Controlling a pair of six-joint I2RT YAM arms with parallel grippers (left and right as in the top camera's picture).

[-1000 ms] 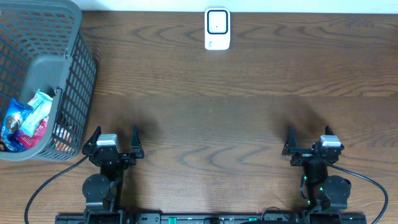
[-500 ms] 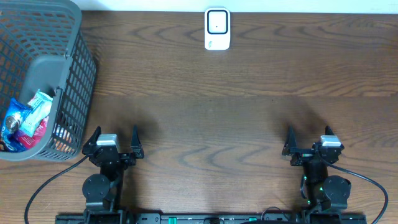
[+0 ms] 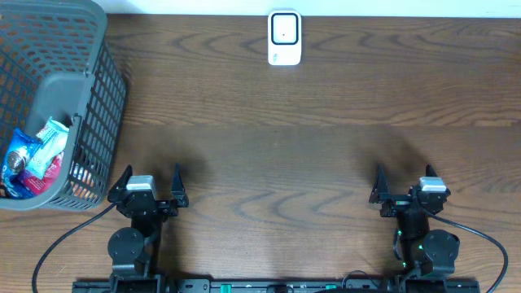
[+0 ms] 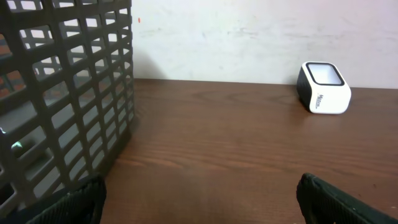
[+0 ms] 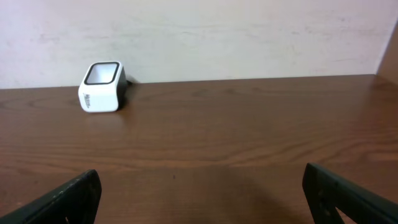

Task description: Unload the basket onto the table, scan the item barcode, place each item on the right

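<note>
Scanner point(image 3: 284, 37) stands at the far middle of the bench point(image 3: 269, 146), window up; I judge either arm can present to it. The items, packets point(image 3: 37, 155), lie in the grey basket point(image 3: 98, 89) at far left, near my left jaws. Left and right jaws both gape wide at the near edge, holding and touching nothing.

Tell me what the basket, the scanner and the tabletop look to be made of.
Basket: likely moulded grey plastic, matte; open lattice walls, thick rim. Scanner: smooth white plastic shell, dark-framed window. Tabletop: dark brown wood or wood-look laminate; grain lines show, but I cannot tell which.
</note>
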